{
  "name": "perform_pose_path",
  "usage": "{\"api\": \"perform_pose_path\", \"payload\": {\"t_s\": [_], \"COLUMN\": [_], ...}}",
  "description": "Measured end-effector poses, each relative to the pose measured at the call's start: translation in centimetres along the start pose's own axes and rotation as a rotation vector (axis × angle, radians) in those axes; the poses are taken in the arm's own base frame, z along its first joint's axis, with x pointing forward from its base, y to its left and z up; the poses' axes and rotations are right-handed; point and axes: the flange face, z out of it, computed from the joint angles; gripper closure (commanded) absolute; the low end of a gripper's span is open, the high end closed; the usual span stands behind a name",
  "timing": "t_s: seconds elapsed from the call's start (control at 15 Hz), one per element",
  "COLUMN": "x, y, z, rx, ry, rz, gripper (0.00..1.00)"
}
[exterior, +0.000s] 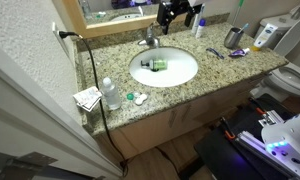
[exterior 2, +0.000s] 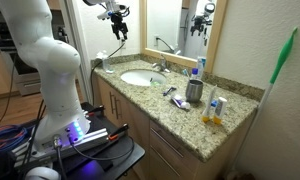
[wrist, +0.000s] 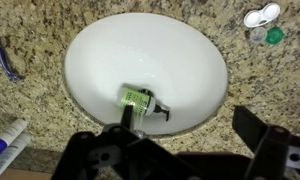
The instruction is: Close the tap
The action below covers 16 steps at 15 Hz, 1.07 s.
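Note:
The tap point(exterior: 150, 38) is a small chrome faucet at the back rim of the white oval sink point(exterior: 180, 78); it also shows in an exterior view point(exterior 2: 162, 66). My gripper point(exterior: 176, 12) hangs high above the counter, well above the tap and apart from it, also visible in an exterior view point(exterior 2: 118, 24). In the wrist view the gripper point(wrist: 190, 150) is open and empty, looking straight down on the sink point(wrist: 180, 50). A green-labelled bottle point(wrist: 138, 100) lies in the basin. The tap is not clearly visible in the wrist view.
A metal cup point(exterior: 233, 37) and toothbrushes stand on the granite counter point(exterior: 220, 68). A clear bottle point(exterior: 110, 93) and papers point(exterior: 88, 97) sit near the counter's end. A black cable point(exterior: 93, 70) runs across it. A mirror is behind, a toilet point(exterior: 290, 75) beside.

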Motion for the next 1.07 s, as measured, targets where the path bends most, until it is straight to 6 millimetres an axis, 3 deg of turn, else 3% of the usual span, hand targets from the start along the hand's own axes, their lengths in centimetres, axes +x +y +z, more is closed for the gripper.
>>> {"api": "perform_pose_path", "payload": {"t_s": [0.13, 0.33, 0.47, 0.8, 0.93, 1.07], "x": [2.1, 6.7, 8.4, 8.0, 8.3, 10.0], "y": [2.2, 8.7, 12.1, 10.5, 11.0, 12.4], "z": [2.3, 6.4, 8.2, 7.9, 8.8, 10.1], "rx": [0.026, 0.098, 0.123, 0.126, 0.133, 0.141], "ry": [-0.026, -0.023, -0.024, -0.024, -0.041, -0.046], "rz": [0.074, 0.217, 0.275, 0.258, 0.216, 0.197], "gripper": [0.0, 0.0, 0.0, 0.0, 0.0, 0.0]}}
